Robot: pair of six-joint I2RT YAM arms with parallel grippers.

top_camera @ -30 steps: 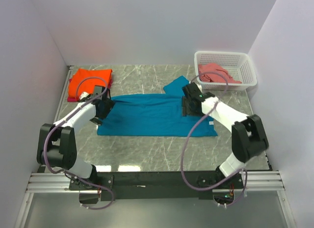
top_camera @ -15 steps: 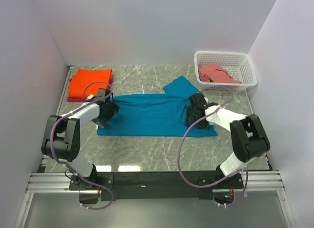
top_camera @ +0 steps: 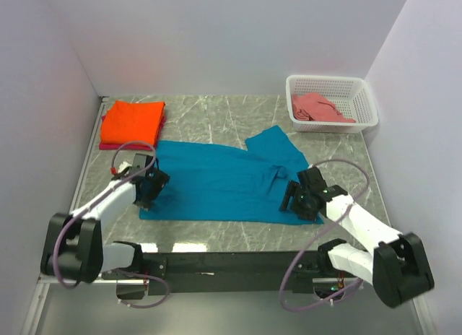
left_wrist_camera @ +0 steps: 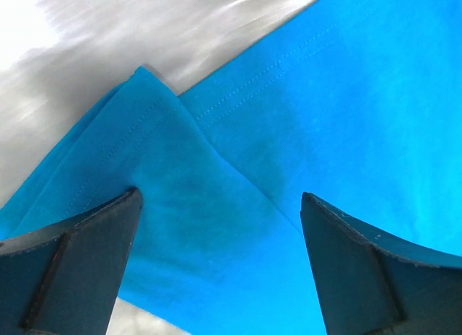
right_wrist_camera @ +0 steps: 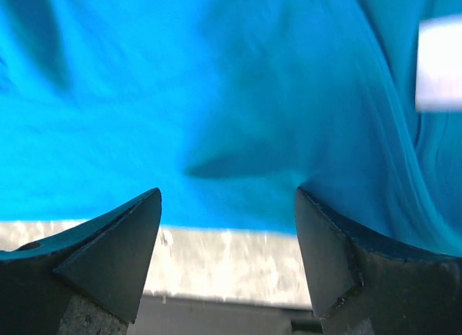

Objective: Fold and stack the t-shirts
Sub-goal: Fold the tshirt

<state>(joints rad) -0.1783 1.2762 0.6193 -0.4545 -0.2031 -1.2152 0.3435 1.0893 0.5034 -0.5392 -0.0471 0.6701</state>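
Observation:
The teal-blue t-shirt (top_camera: 224,182) lies spread flat mid-table, one sleeve (top_camera: 271,144) pointing to the back. My left gripper (top_camera: 149,188) is open over its left end. In the left wrist view the fingers (left_wrist_camera: 72,263) straddle a folded corner of the cloth (left_wrist_camera: 216,169) without closing on it. My right gripper (top_camera: 297,200) is open over the near right corner. In the right wrist view (right_wrist_camera: 227,194) its jaws span the shirt's hem (right_wrist_camera: 216,133). The orange shirt (top_camera: 133,118) lies folded at the back left on the magenta one (top_camera: 107,145). The salmon-pink shirt (top_camera: 316,107) is in the basket.
The white lattice basket (top_camera: 361,89) stands at the back right corner. White walls close in the left, back and right sides. Grey marble table (top_camera: 216,111) shows behind the teal shirt, and a strip (right_wrist_camera: 216,255) shows at its near hem.
Both grippers have moved toward the near edge. The teal shirt has slid nearer with them, its right side more, and the back sleeve has followed.

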